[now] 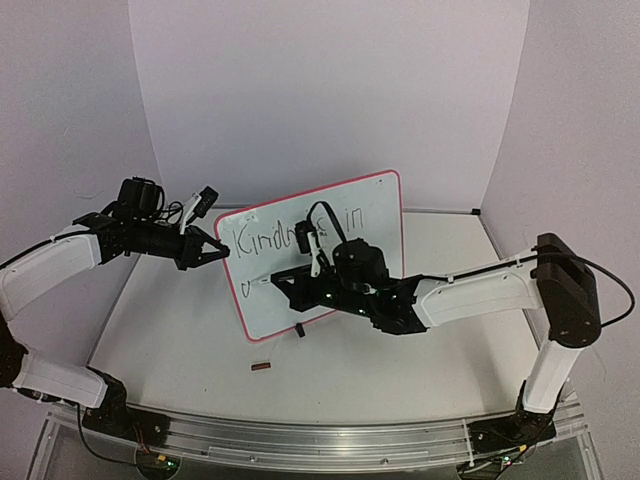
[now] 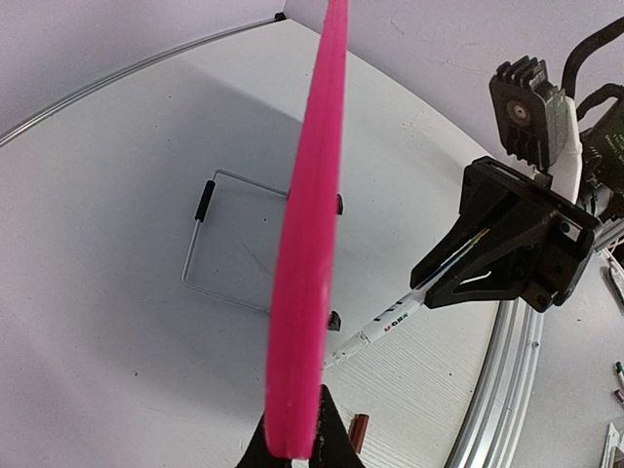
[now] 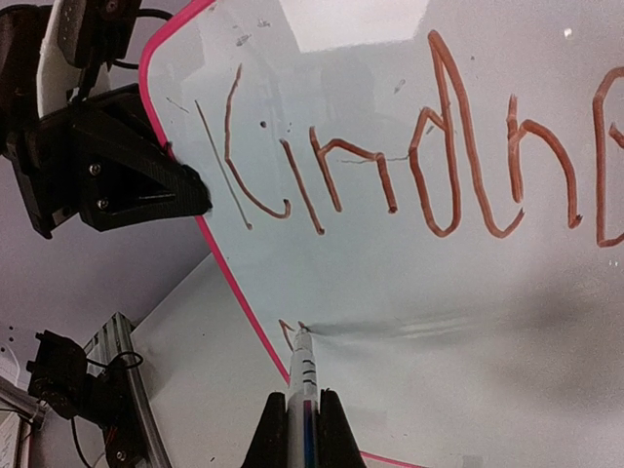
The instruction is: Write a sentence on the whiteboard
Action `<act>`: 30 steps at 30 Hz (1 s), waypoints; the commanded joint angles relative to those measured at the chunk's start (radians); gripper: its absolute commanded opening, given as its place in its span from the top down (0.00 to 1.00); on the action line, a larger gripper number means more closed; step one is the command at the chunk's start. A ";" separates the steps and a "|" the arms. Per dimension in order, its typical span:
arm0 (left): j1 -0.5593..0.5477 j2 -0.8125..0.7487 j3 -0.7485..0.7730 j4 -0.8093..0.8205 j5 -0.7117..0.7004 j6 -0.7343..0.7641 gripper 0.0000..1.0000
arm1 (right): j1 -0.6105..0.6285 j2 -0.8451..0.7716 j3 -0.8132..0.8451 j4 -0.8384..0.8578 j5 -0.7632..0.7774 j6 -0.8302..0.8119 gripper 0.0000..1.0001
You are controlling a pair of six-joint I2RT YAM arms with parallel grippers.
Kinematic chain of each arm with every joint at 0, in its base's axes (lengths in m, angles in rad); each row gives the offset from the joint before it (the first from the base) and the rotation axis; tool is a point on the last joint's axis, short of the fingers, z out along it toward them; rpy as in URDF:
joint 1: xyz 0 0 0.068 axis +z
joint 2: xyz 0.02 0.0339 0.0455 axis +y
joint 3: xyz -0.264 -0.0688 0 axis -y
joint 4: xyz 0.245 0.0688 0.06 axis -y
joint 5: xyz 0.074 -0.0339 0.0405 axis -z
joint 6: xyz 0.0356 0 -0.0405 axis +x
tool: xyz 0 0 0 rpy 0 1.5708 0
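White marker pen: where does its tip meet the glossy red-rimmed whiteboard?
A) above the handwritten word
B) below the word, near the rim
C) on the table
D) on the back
B: the white marker pen touches the red-rimmed whiteboard under the handwritten lettering, beside the rim.

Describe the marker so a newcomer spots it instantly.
Find the glossy white red-rimmed whiteboard standing mid-table. Near its lower left edge, the black right gripper holds a thin white marker, tip at the board. Slim, white, pen-shaped, unlike the bulky gripper around it.
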 commanded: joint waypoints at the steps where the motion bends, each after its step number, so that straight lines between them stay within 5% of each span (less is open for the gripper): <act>1: -0.018 0.025 -0.001 -0.039 -0.045 0.032 1.00 | -0.004 0.011 -0.015 0.017 0.009 0.022 1.00; 30: -0.021 0.023 -0.001 -0.040 -0.052 0.033 1.00 | -0.004 -0.066 -0.069 0.009 0.064 -0.004 1.00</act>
